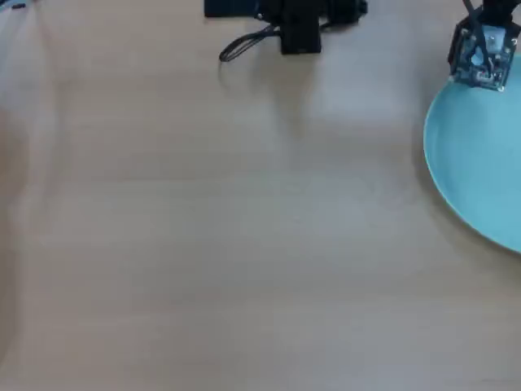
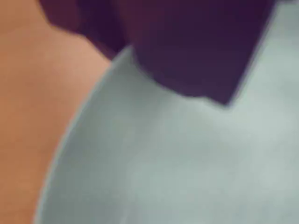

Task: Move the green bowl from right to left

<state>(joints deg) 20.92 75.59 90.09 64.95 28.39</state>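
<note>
The green bowl [image 1: 480, 163] is a wide, shallow pale turquoise dish at the right edge of the overhead view, partly cut off by the frame. My gripper [image 1: 482, 77] is at the bowl's far rim, at the top right. The wrist view is blurred and very close. There the bowl [image 2: 177, 163] fills the lower right, and the gripper [image 2: 187, 70] is a dark mass across the top, lying over the rim. Both jaws merge into one dark shape, so I cannot make out whether they are open or closed on the rim.
A black block [image 1: 297, 24] with a looping cable [image 1: 244, 47] lies at the table's top edge in the overhead view. The light wooden table [image 1: 228, 228] stretches to the left of the bowl.
</note>
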